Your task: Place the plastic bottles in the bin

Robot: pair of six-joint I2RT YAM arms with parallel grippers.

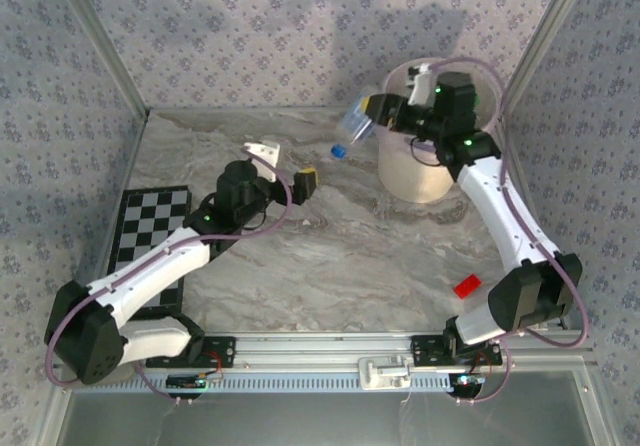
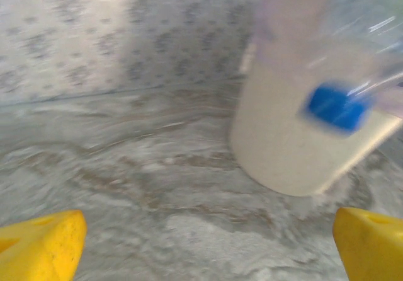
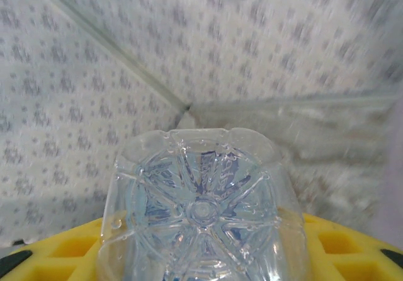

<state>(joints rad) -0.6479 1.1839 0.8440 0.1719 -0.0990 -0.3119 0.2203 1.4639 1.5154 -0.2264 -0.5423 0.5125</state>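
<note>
Left gripper [image 1: 285, 166]: jaws spread wide, holding nothing, above the marble table [image 1: 330, 256].
Right gripper [image 1: 383, 116]: clamped on the clear bottle [image 1: 356, 124], blue cap [image 1: 338, 151] pointing downward.
Clear bottle: airborne, just beside the bin [image 1: 420, 181], at its left rim.

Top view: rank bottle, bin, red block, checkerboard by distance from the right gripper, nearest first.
1. bottle: held in the right gripper fingers, just left of the bin.
2. bin: directly beside and below the gripper.
3. red block: near right, by the arm's base.
4. checkerboard: left side of the table.
</note>
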